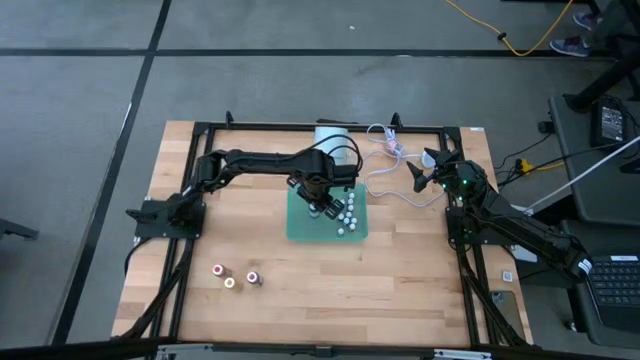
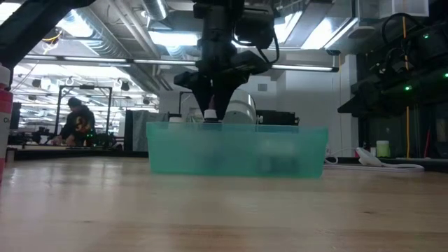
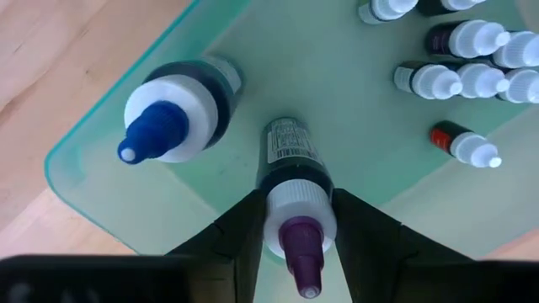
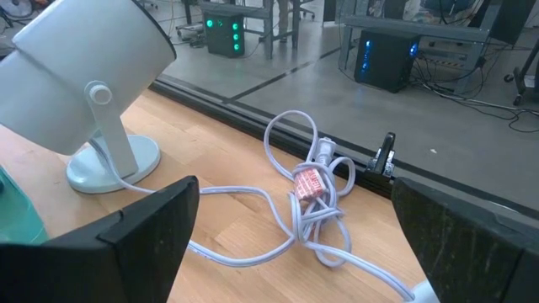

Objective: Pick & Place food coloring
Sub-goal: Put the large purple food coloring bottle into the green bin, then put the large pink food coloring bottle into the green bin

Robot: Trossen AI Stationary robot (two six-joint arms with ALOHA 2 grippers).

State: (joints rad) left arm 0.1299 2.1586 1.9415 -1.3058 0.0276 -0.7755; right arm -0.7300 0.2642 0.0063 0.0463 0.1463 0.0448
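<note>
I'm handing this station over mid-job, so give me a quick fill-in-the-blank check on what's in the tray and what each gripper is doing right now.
1. The left gripper is shut on a bottle with a ____ tip.
2. That bottle sits inside the green ____.
3. The bottle standing beside it has a ____ tip.
4. The right gripper, off by the white cable, has its jaws ____.

Missing words: purple; tray; blue; open

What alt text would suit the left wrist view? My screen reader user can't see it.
The left gripper has its fingers closed around a purple-tipped food coloring bottle over a green tray. A blue-tipped bottle stands beside it in the tray, and several white-capped bottles cluster farther off.
</note>
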